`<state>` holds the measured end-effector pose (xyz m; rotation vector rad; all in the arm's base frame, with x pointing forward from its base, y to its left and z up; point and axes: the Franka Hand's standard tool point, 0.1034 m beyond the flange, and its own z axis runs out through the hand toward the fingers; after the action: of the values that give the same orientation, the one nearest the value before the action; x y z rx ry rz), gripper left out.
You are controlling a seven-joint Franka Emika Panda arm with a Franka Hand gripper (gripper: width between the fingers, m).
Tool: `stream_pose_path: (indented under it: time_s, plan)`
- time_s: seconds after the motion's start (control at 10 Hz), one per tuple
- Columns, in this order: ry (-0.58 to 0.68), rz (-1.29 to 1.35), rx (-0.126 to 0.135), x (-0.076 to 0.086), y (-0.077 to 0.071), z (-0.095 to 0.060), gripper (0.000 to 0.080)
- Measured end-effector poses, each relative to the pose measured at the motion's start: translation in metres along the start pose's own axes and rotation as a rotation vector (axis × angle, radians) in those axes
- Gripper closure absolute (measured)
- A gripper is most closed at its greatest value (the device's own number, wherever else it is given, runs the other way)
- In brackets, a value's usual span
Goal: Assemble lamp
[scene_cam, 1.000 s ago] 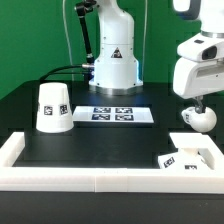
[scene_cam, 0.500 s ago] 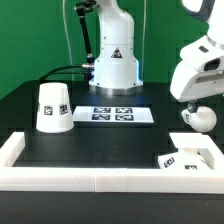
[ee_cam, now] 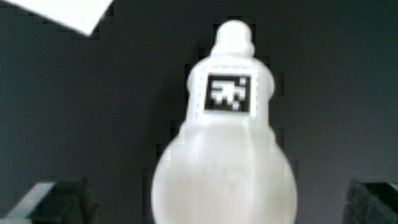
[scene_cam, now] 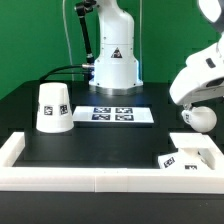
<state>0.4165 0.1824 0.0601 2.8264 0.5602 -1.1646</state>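
On the black table [scene_cam: 100, 140], a low white wall [scene_cam: 100, 177] runs along the front edge and up the exterior view's left side, fencing in the loose parts. Inside it, at the exterior view's left, the white plastic truncated-cone shade [scene_cam: 51, 106] stands upright with its wide mouth down, a square tag facing the camera; what lies under it cannot be seen. The thin flat white marker board [scene_cam: 118, 115] lies mid-table, apart from the shade. At the exterior view's right, the flat square white base [scene_cam: 195, 148] rests just inside the front wall. Just behind it sits the small round white bulb [scene_cam: 198, 116], directly below the tilted white robot arm [scene_cam: 200, 75].

From the wrist, the bulb [ee_cam: 226, 140] fills the frame, tag up. The two-finger gripper [ee_cam: 215, 197] has its dark fingers [ee_cam: 54, 200] spread wide on either side, with clear gaps to the bulb's body.
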Motion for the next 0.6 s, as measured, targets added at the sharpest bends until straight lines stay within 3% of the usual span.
stream_pose_path:
  time_s: [0.6]
  plan:
    - [-0.019,0.006,0.004,0.015,0.001,0.021,0.0100]
